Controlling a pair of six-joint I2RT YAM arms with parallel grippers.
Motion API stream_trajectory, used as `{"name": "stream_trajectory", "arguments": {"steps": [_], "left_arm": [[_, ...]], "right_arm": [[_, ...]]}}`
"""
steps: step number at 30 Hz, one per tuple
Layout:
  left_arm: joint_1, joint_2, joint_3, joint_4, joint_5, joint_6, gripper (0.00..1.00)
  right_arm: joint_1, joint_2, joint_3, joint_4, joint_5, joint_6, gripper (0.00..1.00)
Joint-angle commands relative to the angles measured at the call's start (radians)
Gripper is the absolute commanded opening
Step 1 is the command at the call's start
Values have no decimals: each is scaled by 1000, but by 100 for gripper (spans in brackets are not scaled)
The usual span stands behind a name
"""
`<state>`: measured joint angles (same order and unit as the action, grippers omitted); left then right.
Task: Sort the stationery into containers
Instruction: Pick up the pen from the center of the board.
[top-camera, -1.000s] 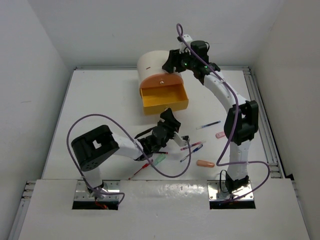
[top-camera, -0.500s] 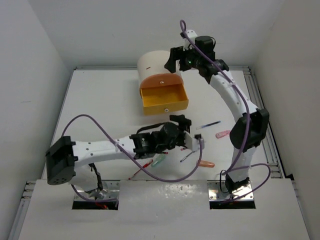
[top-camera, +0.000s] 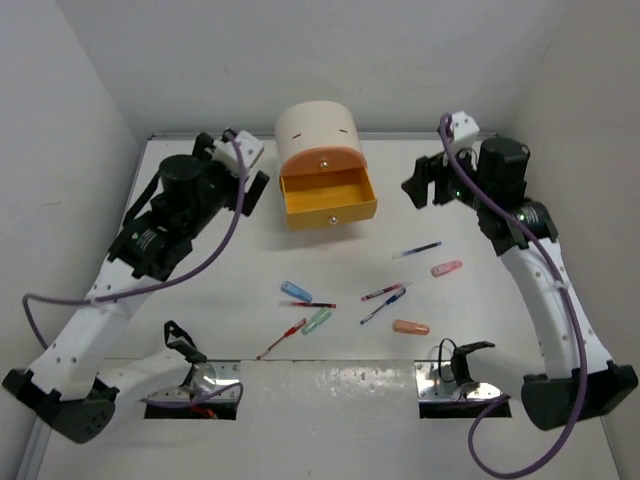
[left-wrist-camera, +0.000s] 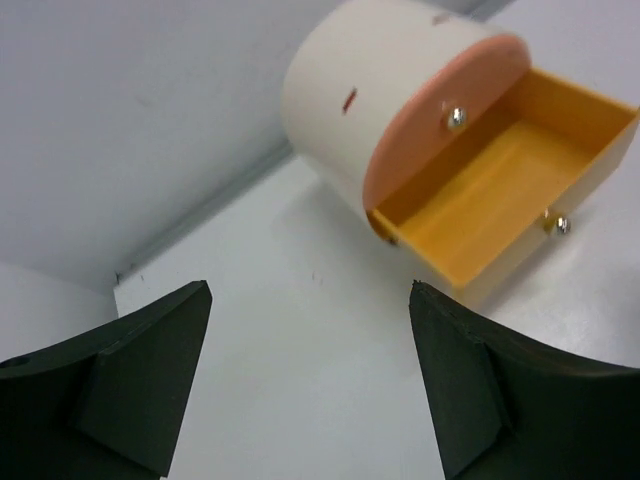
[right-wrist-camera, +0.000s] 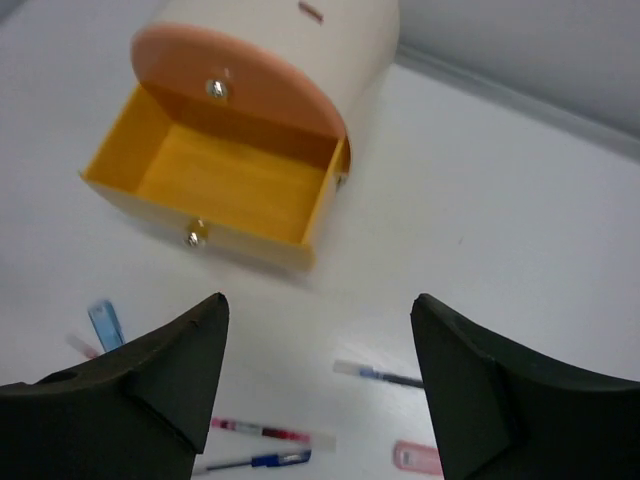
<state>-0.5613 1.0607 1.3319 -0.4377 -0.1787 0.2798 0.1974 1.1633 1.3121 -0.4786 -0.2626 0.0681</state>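
Two grippers hang with jaws apart and empty: the left gripper (left-wrist-camera: 310, 296) far left, the right gripper (right-wrist-camera: 320, 301) far right of the cream arch-topped cabinet (top-camera: 318, 125). Its orange-yellow drawer (top-camera: 330, 212) is pulled out. Thin red and blue pens (top-camera: 384, 293) and short coloured capsules (top-camera: 410, 327) lie scattered nearer on the white table (top-camera: 235, 262).

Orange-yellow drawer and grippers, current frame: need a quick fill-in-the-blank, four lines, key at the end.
1. The orange-yellow drawer of the cream cabinet stands ____.
2. Inside, that drawer is ____.
3. The peach drawer above it is ____.
4. The left gripper and the right gripper, jaws apart, each hold ____.

Missing words: open; empty; shut; nothing
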Motion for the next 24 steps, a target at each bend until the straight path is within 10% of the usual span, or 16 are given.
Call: {"name": "stream_trajectory", "arguments": {"steps": [1,10,24], "left_arm": [[79,-86,-75,-209,174,-79,85],[35,-88,-318,-426,645,197,69],[-393,244,-373,-292,426,66,59]], "right_arm": [[-22,-89,-185,-74,-6,-91,71],[-82,-301,-447,-101,31,-76,69],[-147,-315,-508,-89,22,-27,70]]}}
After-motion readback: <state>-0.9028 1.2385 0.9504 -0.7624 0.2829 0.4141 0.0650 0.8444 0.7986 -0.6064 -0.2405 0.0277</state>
